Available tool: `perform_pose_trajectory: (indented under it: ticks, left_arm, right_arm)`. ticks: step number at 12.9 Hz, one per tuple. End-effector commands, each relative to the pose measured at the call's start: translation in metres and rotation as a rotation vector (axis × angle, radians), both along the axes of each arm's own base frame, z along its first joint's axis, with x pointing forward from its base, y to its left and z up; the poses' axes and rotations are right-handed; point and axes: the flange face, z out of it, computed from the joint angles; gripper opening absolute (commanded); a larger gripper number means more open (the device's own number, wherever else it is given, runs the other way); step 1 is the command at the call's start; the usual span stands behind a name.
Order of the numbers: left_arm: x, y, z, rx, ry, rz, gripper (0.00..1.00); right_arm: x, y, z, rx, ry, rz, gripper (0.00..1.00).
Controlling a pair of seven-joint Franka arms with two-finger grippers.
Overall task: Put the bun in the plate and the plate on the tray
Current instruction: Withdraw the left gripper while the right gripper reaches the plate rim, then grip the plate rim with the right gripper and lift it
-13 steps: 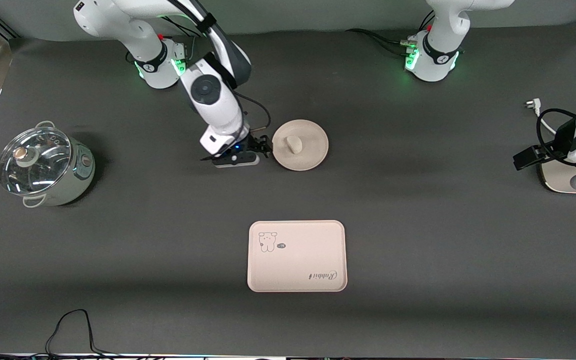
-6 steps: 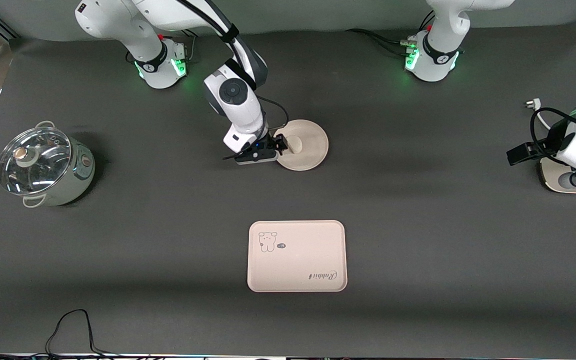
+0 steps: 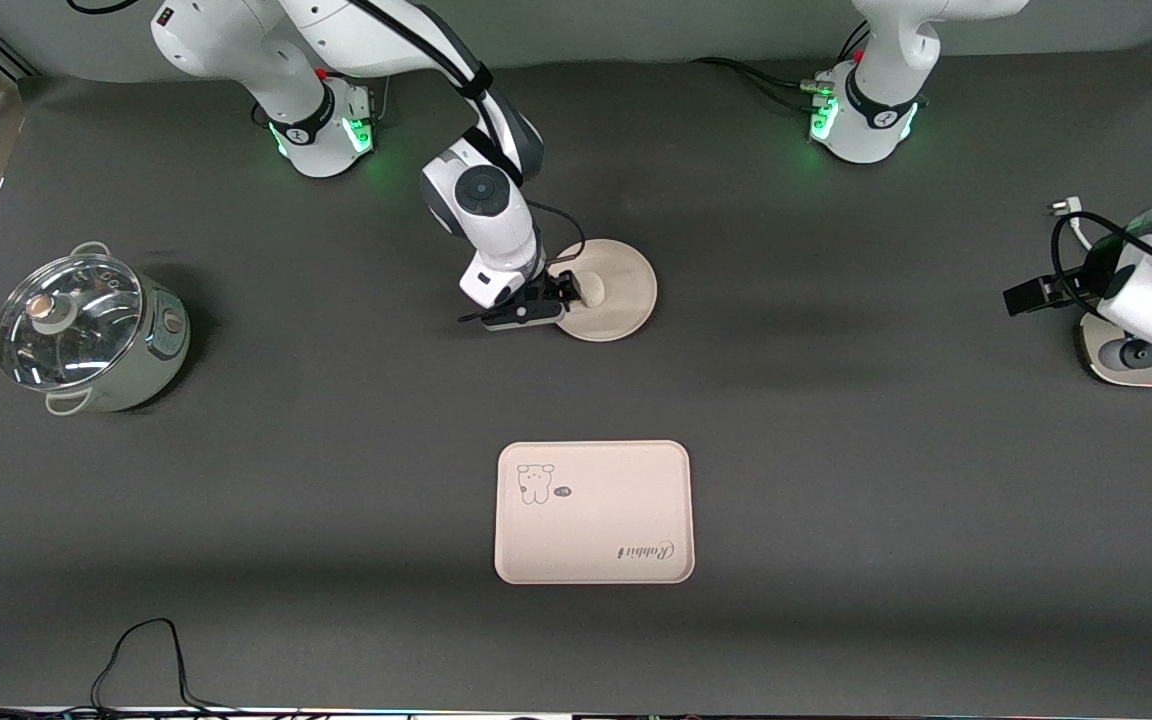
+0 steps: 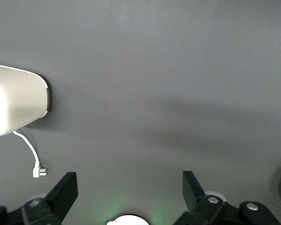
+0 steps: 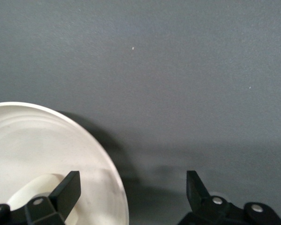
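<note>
The round cream plate (image 3: 621, 295) lies on the dark table mid-way between the arms' ends, with the small white bun (image 3: 592, 290) on it. My right gripper (image 3: 564, 291) is open and low at the plate's edge toward the right arm's end. In the right wrist view the gripper (image 5: 131, 185) straddles the rim: one finger stands over the plate (image 5: 51, 150) next to the bun (image 5: 40, 187), the other over bare table. The cream-pink rabbit tray (image 3: 593, 512) lies empty, nearer to the front camera. My left gripper (image 3: 1026, 296) is open and empty (image 4: 129, 187), waiting at the left arm's end.
A pot with a glass lid (image 3: 86, 335) stands at the right arm's end. A white appliance (image 3: 1146, 365) sits under the left arm, also in the left wrist view (image 4: 14, 101), with a loose plug (image 3: 1063, 208). A black cable (image 3: 146, 650) lies at the front edge.
My right gripper has moved from beside the plate to over its rim, close to the bun. The left arm has shifted slightly. Plate, bun and tray have not moved.
</note>
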Motion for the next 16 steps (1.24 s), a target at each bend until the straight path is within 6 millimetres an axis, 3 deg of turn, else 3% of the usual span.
perform_pose_trajectory:
  ticks: [1, 5, 7, 9, 10, 11, 16]
  left_arm:
    - [-0.008, 0.004, 0.014, -0.036, -0.017, 0.002, 1.00]
    - [-0.004, 0.006, 0.014, -0.055, -0.043, 0.010, 1.00]
    - [-0.002, 0.004, 0.015, -0.066, -0.057, 0.010, 1.00]
    - [-0.004, 0.003, 0.016, -0.067, -0.048, 0.011, 1.00]
    - [-0.005, 0.001, 0.016, -0.070, -0.040, 0.008, 1.00]
    - [-0.006, -0.002, 0.016, -0.071, -0.038, 0.002, 1.00]
    - [-0.015, -0.012, 0.024, -0.102, -0.013, -0.005, 1.00]
  right_arm:
    - [0.002, 0.005, -0.012, 0.015, -0.018, -0.024, 0.99]
    - [0.003, 0.007, -0.009, 0.034, -0.014, -0.049, 0.89]
    - [-0.011, 0.018, -0.009, 0.032, -0.004, -0.024, 0.78]
    - [-0.013, 0.020, -0.008, 0.032, -0.003, -0.020, 0.50]
    - [-0.014, 0.020, -0.007, 0.031, 0.001, -0.033, 0.09]
    - [-0.013, 0.021, -0.006, 0.031, 0.005, -0.046, 0.00]
    - [-0.001, 0.023, 0.003, 0.025, 0.057, -0.090, 0.00]
